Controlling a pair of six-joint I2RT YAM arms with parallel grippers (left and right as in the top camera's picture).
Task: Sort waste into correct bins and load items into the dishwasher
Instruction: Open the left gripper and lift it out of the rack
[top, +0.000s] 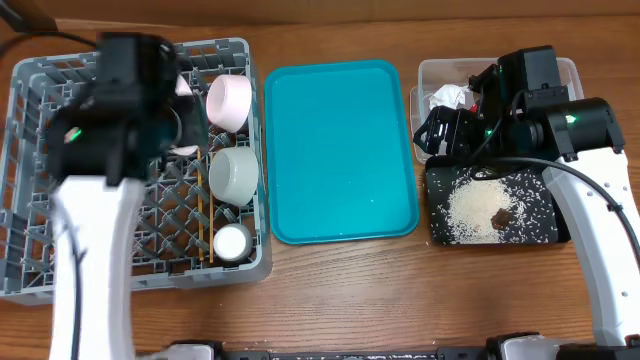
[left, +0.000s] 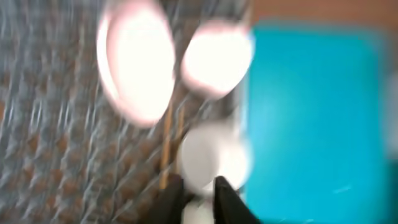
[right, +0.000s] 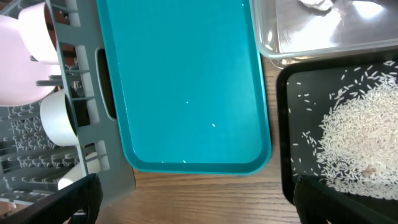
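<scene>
Overhead: right end effector (top: 437, 132) spread over clear tub (top: 440, 64) edge; left end effector (left: 199, 194) blurred, unreadable.

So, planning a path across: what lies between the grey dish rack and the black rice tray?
The teal tray lies between the dish rack and the black tray, with strips of bare table either side; the overhead view shows it.
</scene>
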